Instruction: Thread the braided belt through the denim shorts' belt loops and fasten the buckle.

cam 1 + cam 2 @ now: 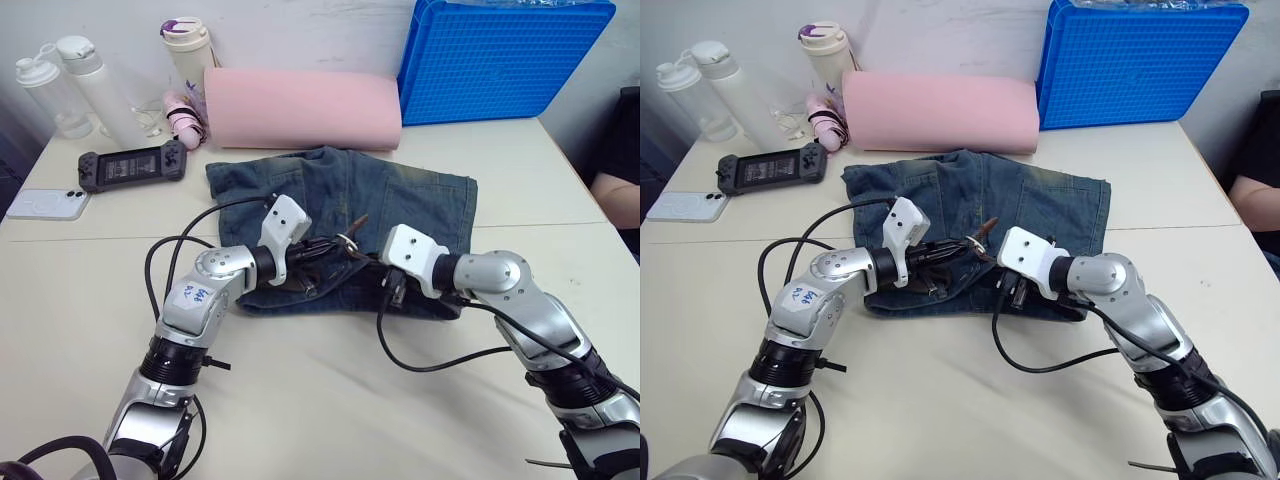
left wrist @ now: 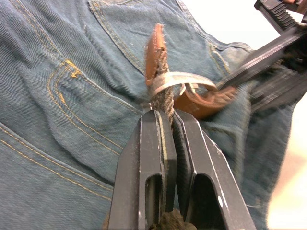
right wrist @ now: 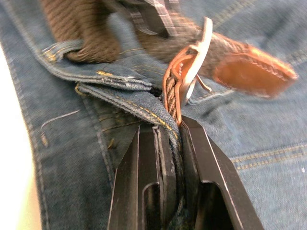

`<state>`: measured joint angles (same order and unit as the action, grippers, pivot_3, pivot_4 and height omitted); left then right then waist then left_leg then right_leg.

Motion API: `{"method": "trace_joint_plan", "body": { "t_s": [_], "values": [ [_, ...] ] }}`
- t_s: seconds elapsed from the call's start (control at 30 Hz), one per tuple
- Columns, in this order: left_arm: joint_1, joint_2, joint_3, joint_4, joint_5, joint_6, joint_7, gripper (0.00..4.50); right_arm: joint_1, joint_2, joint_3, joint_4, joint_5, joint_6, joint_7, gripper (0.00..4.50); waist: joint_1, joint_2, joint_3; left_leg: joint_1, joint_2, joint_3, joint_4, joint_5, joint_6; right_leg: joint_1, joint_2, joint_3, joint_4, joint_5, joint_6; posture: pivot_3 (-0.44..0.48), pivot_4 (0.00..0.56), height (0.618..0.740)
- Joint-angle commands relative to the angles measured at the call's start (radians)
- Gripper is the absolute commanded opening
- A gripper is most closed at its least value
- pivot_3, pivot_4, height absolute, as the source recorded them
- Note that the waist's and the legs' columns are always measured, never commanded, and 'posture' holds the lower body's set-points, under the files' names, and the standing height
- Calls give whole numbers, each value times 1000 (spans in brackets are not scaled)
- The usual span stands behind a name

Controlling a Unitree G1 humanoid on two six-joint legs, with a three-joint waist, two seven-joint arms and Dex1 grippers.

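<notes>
Two robot arms meet over the near waistband of the denim shorts, which lie flat on the white worktop, just in front of a pink roll. The left pincer is clamped on the braided belt, its two black fingers pressed against the dark woven strap just short of the buckle. The silver frame stands on edge above the denim, with the strap's tan leather tip pushed through it and sticking out beyond. The right pincer is closed on the other stretch of the same strap, beside the buckle's leather-wrapped end, pinching a fold of waistband along with it. Farther along the waistband, the belt passes under one of the belt loops. A blue plastic crate leans against the wall behind the shorts. At the worktop's far left corner stand clear bottles and a white tumbler, with a handheld game console and a white phone lying nearby.
</notes>
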<state>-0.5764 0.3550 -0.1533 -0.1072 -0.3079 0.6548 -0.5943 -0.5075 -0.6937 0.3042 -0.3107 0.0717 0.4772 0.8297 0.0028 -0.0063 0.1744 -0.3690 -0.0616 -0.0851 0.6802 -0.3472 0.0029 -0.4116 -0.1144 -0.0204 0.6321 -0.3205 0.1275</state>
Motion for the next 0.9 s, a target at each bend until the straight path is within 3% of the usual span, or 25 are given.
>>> {"method": "trace_joint_plan", "body": {
  "t_s": [0.03, 0.2, 0.23, 0.27, 0.3, 0.47, 0.6, 0.9],
  "values": [
    [-33, 2, 5, -11, 20, -51, -7, 0, 10, -21, 39, -29, -18, -82, 72, 51, 0, 0, 0, 0, 0, 0, 0, 0, 0, 0, 0, 0, 0, 0, 0, 0, 150, 740],
    [-30, -4, -17, -3, 49, -77, -13, 0, 5, -15, 12, -32, -12, -95, 100, 51, 1, 0, 0, 0, 0, 0, 0, 0, 0, 0, 0, 0, -2, 0, 0, 0, 150, 740],
    [-28, -4, -21, -3, 53, -81, -15, 0, 1, -34, -13, -41, 10, -88, 124, 484, 1, 0, 0, 0, 0, 0, 0, 0, 0, 0, 0, 0, -2, 0, 0, 0, 150, 740],
    [-25, -1, -23, -5, 58, -85, -17, 0, -15, -62, -52, -43, 35, -84, 154, 484, 2, 0, 0, 0, 0, 0, 0, 0, 0, 0, 0, 0, -2, 0, 0, 0, 150, 740],
    [-23, 1, -22, -6, 60, -89, -20, 0, -36, -89, -91, -39, 58, -79, 183, 1099, 3, 0, 0, 0, 0, 0, 0, 0, 0, 0, 0, 0, -3, 0, 0, 0, 150, 740],
    [-34, 11, -17, 6, 71, -136, -42, 0, -133, -167, -164, 29, 81, -128, 257, 2835, 10, 0, 0, -1, 0, 0, 1, 0, 0, 1, 0, 0, -4, 0, 0, 0, 150, 740],
    [-52, 20, -27, 22, 96, -213, -74, 0, -219, -164, -165, 135, 56, -191, 268, 2835, 16, 0, 0, 0, 0, 0, 1, 0, 0, 1, 0, 0, -5, 0, 0, 0, 150, 740],
    [-76, 39, -73, 54, 176, -332, -124, 0, -377, -87, -20, 485, -196, -623, 212, 2835, 13, 0, 0, 0, 0, 2, 0, 0, 0, 0, 0, 0, -4, 0, 0, 0, 150, 740]
  ]
}}
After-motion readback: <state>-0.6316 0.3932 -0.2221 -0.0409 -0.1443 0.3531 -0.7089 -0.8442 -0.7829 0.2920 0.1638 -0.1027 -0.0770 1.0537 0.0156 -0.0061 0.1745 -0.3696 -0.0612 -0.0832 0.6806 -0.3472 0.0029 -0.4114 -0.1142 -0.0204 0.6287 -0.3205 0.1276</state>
